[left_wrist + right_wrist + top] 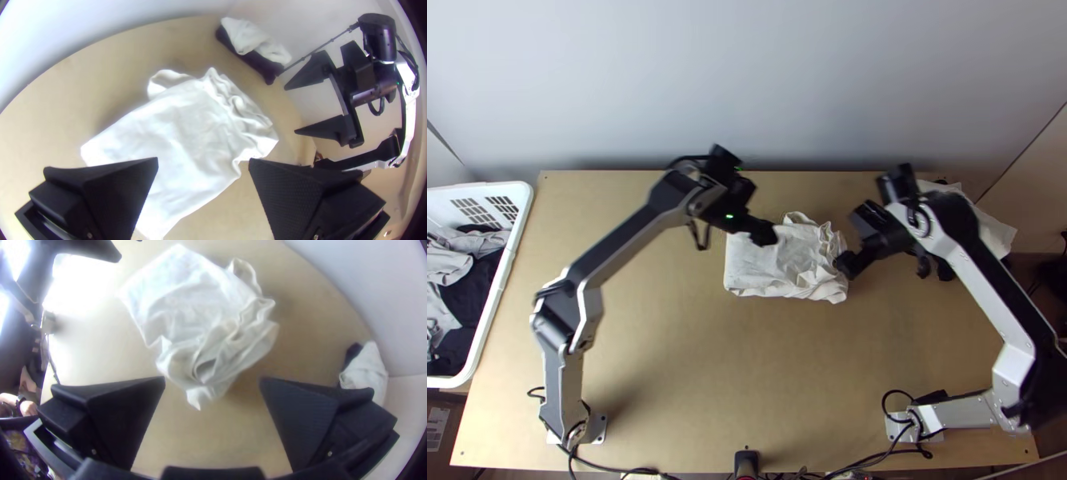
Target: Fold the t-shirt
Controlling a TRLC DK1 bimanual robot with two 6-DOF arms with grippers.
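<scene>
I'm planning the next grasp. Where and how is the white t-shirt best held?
Probably by the t-shirt's bunched end, coming from the right arm's side: the crumpled folds there stand proud of the smoother rest, giving the right hand something to pinch.

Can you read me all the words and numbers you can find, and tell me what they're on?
White label by the table's left edge, below the laundry basket: there seems to be print on it, but it's too small to read.
White t-shirt: no words that I can make out.
So there's nothing I can read out to you.
</scene>
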